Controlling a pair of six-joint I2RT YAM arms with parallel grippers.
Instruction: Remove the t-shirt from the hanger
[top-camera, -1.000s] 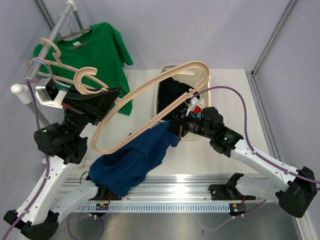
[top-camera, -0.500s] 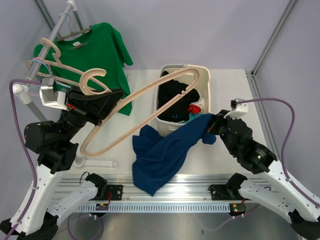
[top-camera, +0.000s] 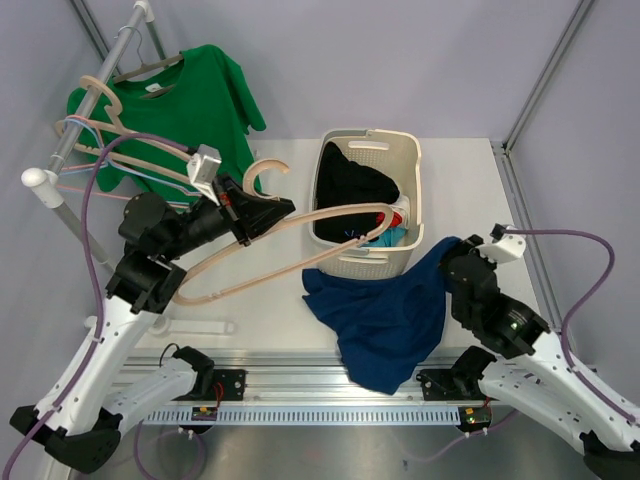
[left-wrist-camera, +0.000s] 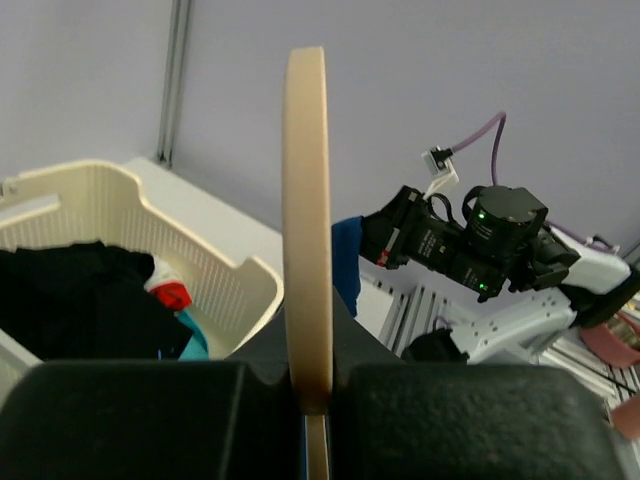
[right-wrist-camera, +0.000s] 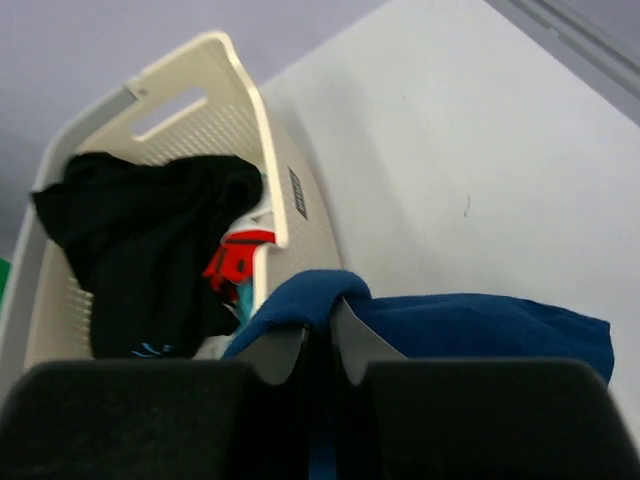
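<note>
Gripping the bare hanger (left-wrist-camera: 305, 200) in my left claw (top-camera: 270, 212), pressed tight on it, I see its long axis reaching rightward to the basket (top-camera: 370, 135). The t-shirt (top-camera: 385, 310) lies crumpled on the surface (top-camera: 470, 190) just in front of the basket, below the hanger's right end. One fold is pinched in my right claw (right-wrist-camera: 320, 335), the nearer arm.

Left arm stretched toward desk centre, left hand (top-camera: 272, 212) clamped tight. Right arm folded low, right hand (top-camera: 452, 262) pinched closed.
</note>
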